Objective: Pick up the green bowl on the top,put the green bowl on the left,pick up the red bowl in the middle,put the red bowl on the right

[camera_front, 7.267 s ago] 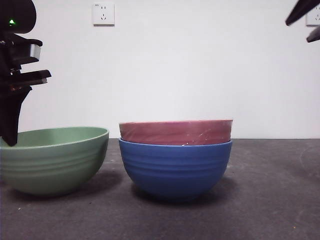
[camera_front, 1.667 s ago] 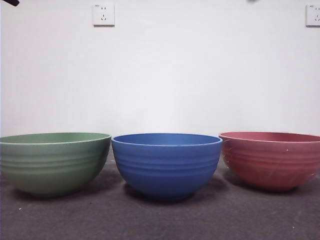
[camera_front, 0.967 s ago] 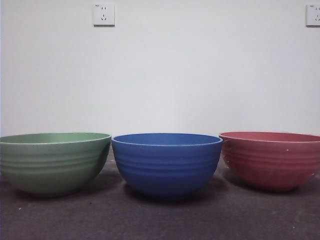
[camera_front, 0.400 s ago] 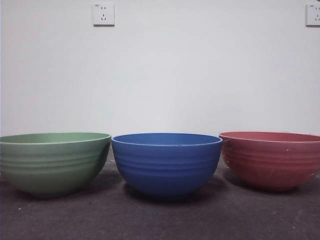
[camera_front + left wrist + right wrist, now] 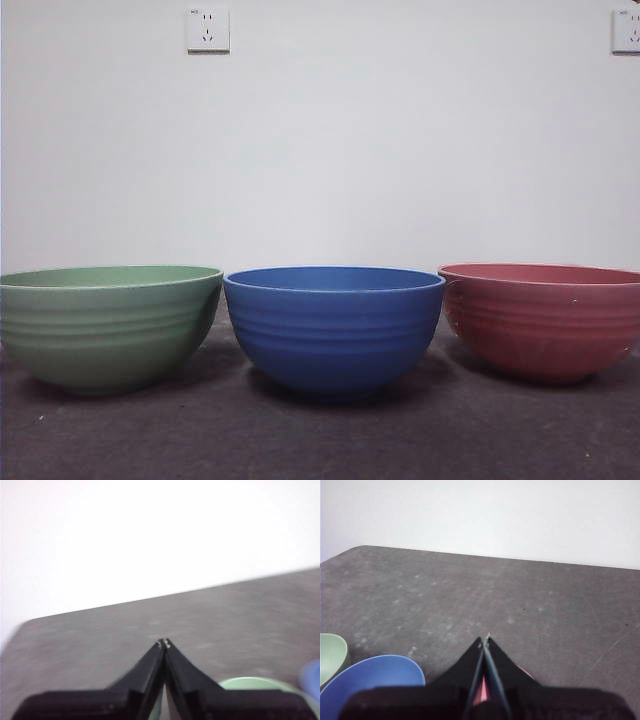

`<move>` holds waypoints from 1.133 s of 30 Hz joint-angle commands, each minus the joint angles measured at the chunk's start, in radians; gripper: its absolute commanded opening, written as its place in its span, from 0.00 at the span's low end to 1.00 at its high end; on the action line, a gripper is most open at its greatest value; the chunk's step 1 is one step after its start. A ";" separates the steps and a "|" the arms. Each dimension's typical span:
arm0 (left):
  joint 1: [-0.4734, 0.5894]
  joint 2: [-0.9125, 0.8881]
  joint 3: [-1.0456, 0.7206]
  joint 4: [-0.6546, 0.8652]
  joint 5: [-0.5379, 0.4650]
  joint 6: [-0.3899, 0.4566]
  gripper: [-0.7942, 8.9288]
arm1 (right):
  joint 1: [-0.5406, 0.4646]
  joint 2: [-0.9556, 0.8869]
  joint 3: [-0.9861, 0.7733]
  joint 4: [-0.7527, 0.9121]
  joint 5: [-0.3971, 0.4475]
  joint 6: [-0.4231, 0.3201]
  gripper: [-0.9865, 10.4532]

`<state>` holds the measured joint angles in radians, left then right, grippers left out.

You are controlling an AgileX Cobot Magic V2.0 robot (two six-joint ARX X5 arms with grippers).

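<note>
Below the left gripper point(image 5: 164, 642), jaws pressed together and empty, sits the matte pale-green ridged bowl point(image 5: 108, 325); the blue ridged bowl point(image 5: 333, 328) stands between; the dull pinkish-red ridged bowl point(image 5: 540, 318) sits below the right gripper point(image 5: 484, 639), likewise closed. Both arms should probably only wait clear.

A wide, round, matte blue ridged bowl point(image 5: 334, 328) stands upright on a dark grey, speckled surface point(image 5: 320, 440). Behind it, two white wall sockets point(image 5: 207, 29) sit high on a plain white wall point(image 5: 400, 140).
</note>
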<state>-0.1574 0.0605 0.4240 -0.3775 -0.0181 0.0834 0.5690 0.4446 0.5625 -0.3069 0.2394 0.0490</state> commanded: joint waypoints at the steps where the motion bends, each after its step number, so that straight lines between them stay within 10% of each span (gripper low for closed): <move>1: 0.059 -0.060 -0.118 0.026 -0.015 0.016 0.08 | 0.001 -0.002 -0.006 0.005 0.003 0.010 0.07; 12: 0.146 -0.058 -0.410 0.219 -0.005 -0.063 0.08 | 0.001 -0.002 -0.006 -0.037 0.003 0.010 0.07; 34: 0.146 -0.057 -0.420 0.194 -0.005 -0.083 0.08 | 0.001 -0.002 -0.006 -0.141 0.003 0.010 0.07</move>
<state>-0.0147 0.0048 0.0181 -0.1856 -0.0231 0.0067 0.5690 0.4446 0.5625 -0.4515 0.2394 0.0490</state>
